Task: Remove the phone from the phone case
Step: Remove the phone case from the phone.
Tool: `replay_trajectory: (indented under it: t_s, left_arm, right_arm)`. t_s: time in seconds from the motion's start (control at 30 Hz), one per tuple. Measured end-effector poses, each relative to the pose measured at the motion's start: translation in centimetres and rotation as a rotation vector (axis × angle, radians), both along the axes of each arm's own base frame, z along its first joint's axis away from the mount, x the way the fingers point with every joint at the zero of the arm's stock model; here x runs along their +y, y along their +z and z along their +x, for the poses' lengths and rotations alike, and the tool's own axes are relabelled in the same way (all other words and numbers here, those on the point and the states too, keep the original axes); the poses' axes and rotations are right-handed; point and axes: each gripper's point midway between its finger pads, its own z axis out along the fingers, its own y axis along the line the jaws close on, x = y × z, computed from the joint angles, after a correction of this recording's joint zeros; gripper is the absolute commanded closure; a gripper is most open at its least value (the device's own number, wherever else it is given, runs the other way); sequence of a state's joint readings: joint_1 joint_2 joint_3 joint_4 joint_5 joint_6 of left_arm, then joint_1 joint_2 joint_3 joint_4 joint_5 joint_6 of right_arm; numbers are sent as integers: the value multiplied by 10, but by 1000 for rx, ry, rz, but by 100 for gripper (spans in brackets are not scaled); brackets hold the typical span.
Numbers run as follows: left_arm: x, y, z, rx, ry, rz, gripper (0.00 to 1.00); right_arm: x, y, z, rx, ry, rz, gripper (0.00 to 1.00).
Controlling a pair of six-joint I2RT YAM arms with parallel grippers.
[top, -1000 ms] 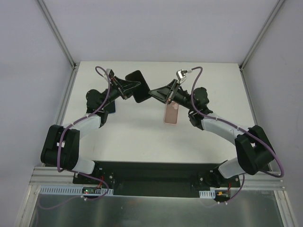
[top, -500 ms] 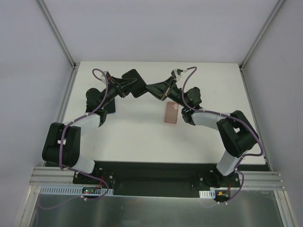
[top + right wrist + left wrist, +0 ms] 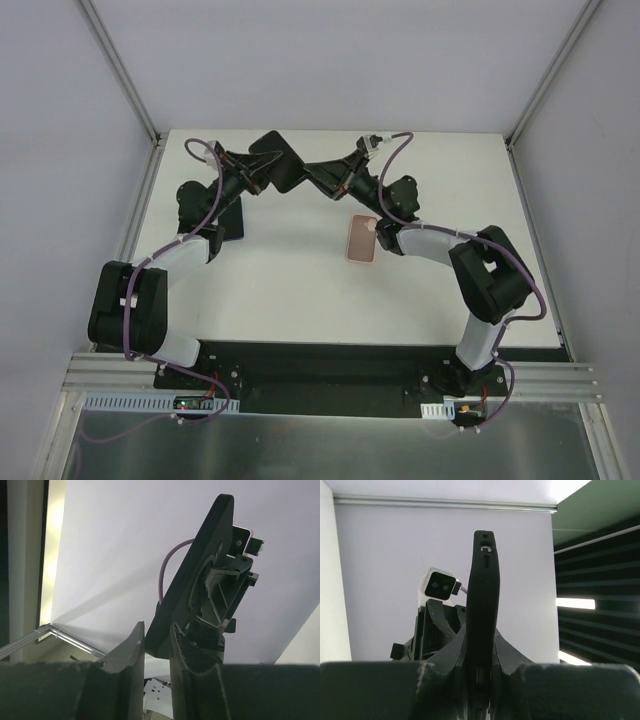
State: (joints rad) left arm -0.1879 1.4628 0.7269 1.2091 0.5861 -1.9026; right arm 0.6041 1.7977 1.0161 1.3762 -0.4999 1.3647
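phone aloft | left gripper pinches it edge-on | right gripper pinches its corner | phone case still on phone

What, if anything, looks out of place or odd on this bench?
Nothing is spilled or broken. The odd sight is the phone, held tilted in the air, pinched by both the left gripper and the right gripper, with the phone case still on it.
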Motion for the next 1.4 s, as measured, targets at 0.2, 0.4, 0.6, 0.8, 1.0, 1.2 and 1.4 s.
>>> replay_trajectory:
  t_s: [0.2, 0.4, 0.6, 0.8, 1.0, 1.2, 1.4]
  left_arm:
    - [3, 34, -1, -79, 21, -23, 100]
    - [5, 58, -7, -140, 22, -36, 100]
    - [6, 74, -12, -176, 22, -48, 100]
    - [8, 94, -20, -217, 18, -71, 100]
    - [8, 110, -30, -262, 7, -74, 100]
    - [9, 114, -33, -269, 4, -81, 100]
    - [9, 115, -35, -269, -4, -85, 100]
  right_arm:
    - [2, 31, 0, -35, 5, 67, 98]
    - [3, 54, -6, -65, 22, 115, 98]
    - [3, 71, -11, -73, 40, 146, 99]
    - [5, 90, -19, -93, 64, 179, 99]
    - [4, 103, -29, -116, 79, 200, 99]
    - [5, 108, -32, -126, 88, 207, 99]
    - [4, 110, -36, -155, 80, 196, 98]
